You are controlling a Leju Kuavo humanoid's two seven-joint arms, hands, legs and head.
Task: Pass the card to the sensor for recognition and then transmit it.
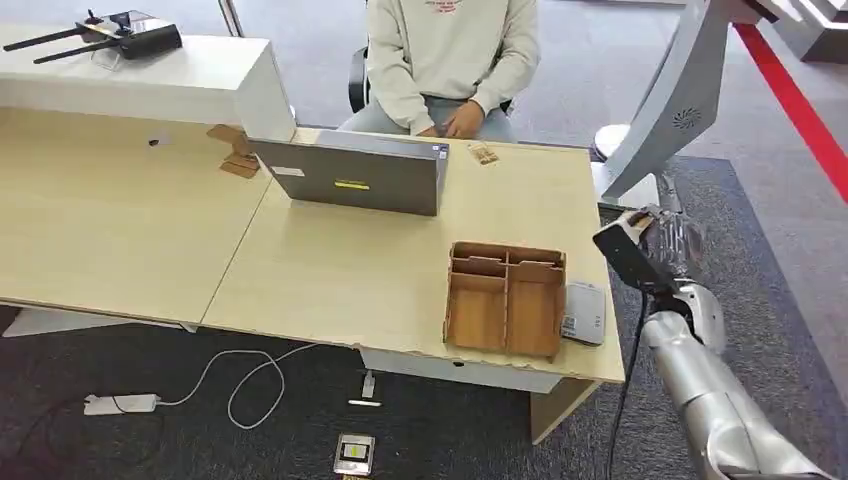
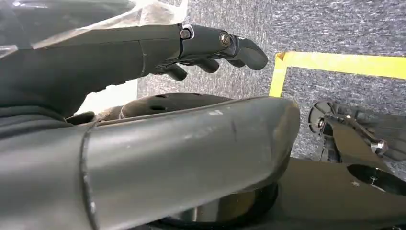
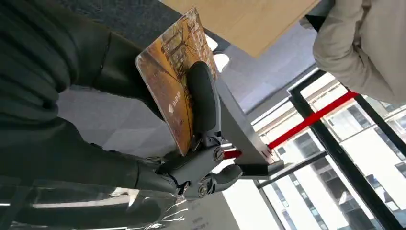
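The right hand [image 3: 191, 158] is gripping the card [image 3: 174, 72], a dark finger [image 3: 203, 98] pressing across its printed face while the thumb side is backing it. In the head view this hand [image 1: 668, 240] is hanging off the desk's [image 1: 350, 270] right edge, over dark carpet, with the desk's edge close beside it. The sensor [image 1: 584, 313], a small grey pad, is lying just inboard of the hand at the desk's corner, touching the wooden tray [image 1: 506, 298]. Beyond the hand a person in a pale sweatshirt [image 1: 455, 55] is sitting at the far edge, behind a laptop [image 1: 350, 175]. A white machine's slanted panel [image 1: 670, 105] is rising close past the hand.

From the head view the card itself is hard to make out behind the wrist camera. The left hand [image 2: 210, 45] is hanging over grey carpet near a yellow floor line [image 2: 335, 64], fingers loosely extended and holding nothing; much of it is hidden behind dark body parts.
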